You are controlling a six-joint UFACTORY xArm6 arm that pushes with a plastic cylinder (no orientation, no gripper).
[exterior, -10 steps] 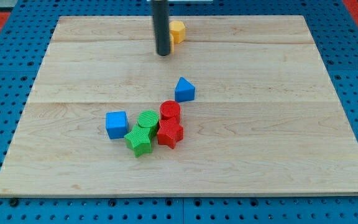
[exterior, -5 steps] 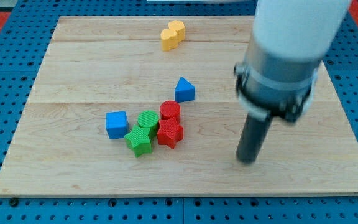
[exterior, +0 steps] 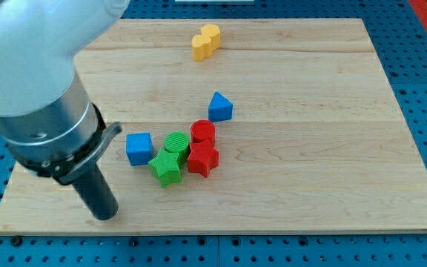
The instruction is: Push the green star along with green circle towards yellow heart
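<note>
My tip (exterior: 107, 216) low at view's left on the counter (exterior: 310, 185), apart from the block cluster.

Green star (exterior: 166, 168) touches green circle (exterior: 176, 143) just above it; red star-like block (exterior: 202, 159) and red cylinder (exterior: 202, 133) sit at their right, blue cube (exterior: 138, 148) at left, blue triangle (exterior: 219, 107) a bit higher. Yellow heart (exterior: 206, 40) is well apart near the view's top. Tip is left of and below the green star (no jaws on this rod, nothing to report). Arm body covers the upper left corner.

1 view, high, angled down, probably front
</note>
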